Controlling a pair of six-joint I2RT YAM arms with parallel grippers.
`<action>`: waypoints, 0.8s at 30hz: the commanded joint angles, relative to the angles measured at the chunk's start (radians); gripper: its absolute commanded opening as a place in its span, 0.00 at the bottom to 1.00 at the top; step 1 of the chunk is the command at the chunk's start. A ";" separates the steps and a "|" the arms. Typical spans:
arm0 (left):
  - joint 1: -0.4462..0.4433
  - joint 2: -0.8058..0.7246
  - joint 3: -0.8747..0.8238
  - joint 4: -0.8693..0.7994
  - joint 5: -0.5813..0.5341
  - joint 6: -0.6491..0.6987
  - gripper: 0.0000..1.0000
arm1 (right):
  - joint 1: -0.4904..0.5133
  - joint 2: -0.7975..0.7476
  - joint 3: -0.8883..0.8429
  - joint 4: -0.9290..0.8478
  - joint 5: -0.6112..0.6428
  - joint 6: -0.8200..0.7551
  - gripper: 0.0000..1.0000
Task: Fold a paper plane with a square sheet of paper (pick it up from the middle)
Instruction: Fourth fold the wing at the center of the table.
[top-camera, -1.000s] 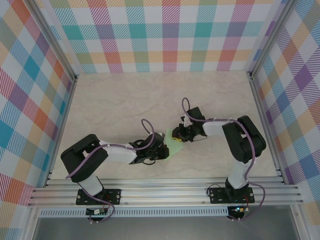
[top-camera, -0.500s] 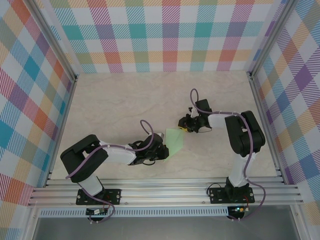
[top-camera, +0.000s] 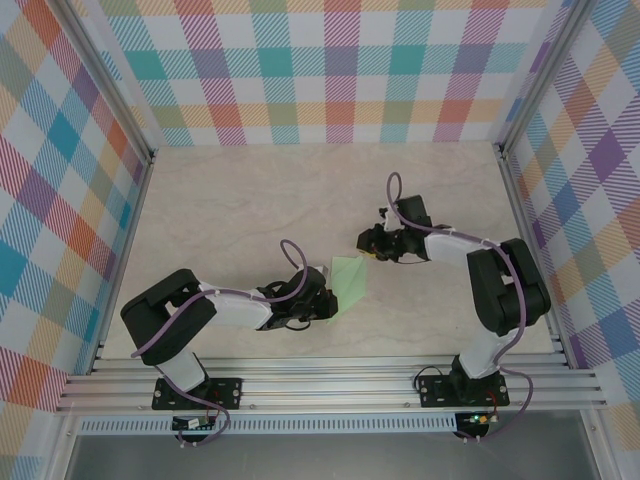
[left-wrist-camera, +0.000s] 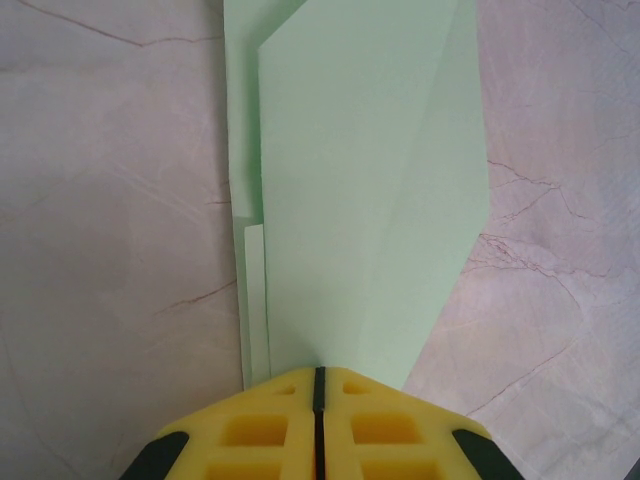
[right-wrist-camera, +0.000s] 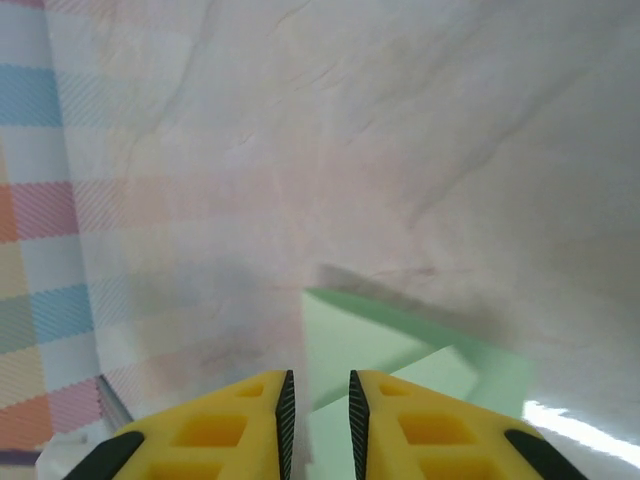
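Left tool (left-wrist-camera: 317, 372) closed, tips resting on the narrow near end of the folded green paper (left-wrist-camera: 360, 200). Paper lies flat on the counter (top-camera: 230, 210), between the tools. Right tool (right-wrist-camera: 317, 378) slightly parted, empty, just beyond the paper's far corner.

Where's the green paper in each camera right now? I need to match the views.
Top external: green paper just right of centre, between the two arms' jaws.
Left wrist: paper fills the upper middle, running up from the shut left gripper.
Right wrist: paper at bottom, right of centre, beyond the right gripper.
Shared landmark: the pale marbled table beneath it.
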 joint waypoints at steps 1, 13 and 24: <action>-0.025 0.071 -0.052 -0.281 0.002 0.011 0.09 | 0.088 0.017 -0.043 0.051 -0.064 0.059 0.22; -0.025 0.038 -0.025 -0.319 0.005 0.033 0.10 | 0.128 0.155 -0.105 0.075 0.021 0.068 0.17; -0.019 -0.107 0.068 -0.381 0.034 0.094 0.18 | 0.128 0.162 -0.103 0.025 0.060 0.030 0.17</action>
